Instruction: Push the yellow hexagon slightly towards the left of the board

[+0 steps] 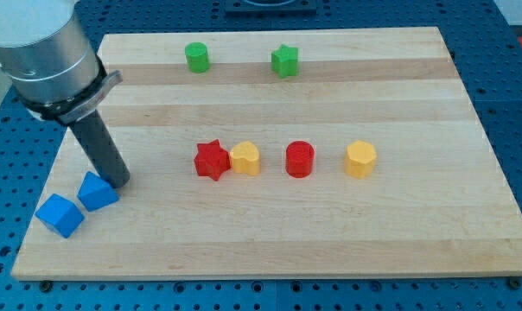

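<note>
Eight blocks lie on the wooden tabletop (pixel 270 242): two blue, two red, two yellow and two green. The blue pair sits toward eight o'clock, a blue cube (pixel 60 214) at the edge and a second blue block (pixel 97 191) just beside it. Across the middle runs a row of four: a red star (pixel 212 160) touching a yellow block (pixel 245 159) of rounded shape, then a red cylinder (pixel 300 159), then the yellow hexagon (pixel 360 160) toward three o'clock from the centre. Near twelve o'clock stand a green cylinder (pixel 197 57) and a green star (pixel 285 60). Nothing here holds anything; every block rests bare on the wood. The arm carries no pincer, so nothing is gripped; it ends in a dark rod, and my tip (pixel 118 183) rests just beside the second blue block. The yellow hexagon lies well apart from my tip, at about three o'clock, with the rest of the row between them.
</note>
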Robot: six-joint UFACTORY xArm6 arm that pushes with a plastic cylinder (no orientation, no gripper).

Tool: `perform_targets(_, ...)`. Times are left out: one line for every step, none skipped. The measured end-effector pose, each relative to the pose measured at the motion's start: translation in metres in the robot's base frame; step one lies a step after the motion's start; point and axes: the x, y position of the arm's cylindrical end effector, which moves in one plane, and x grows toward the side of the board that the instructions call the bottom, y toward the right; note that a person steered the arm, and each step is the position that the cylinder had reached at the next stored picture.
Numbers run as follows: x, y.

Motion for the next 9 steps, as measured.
perform_targets(0.009, -0.008)
perform_targets(0.017, -0.012)
perform_targets(0.020, -0.013)
perform_targets(0.020, -0.009)
perform_targets(0.028, 0.065)
perform_targets(0.031, 0.146)
perform_targets(0.040, 0.254)
perform_targets(0.037, 0.388)
perform_targets(-0.009, 0.461)
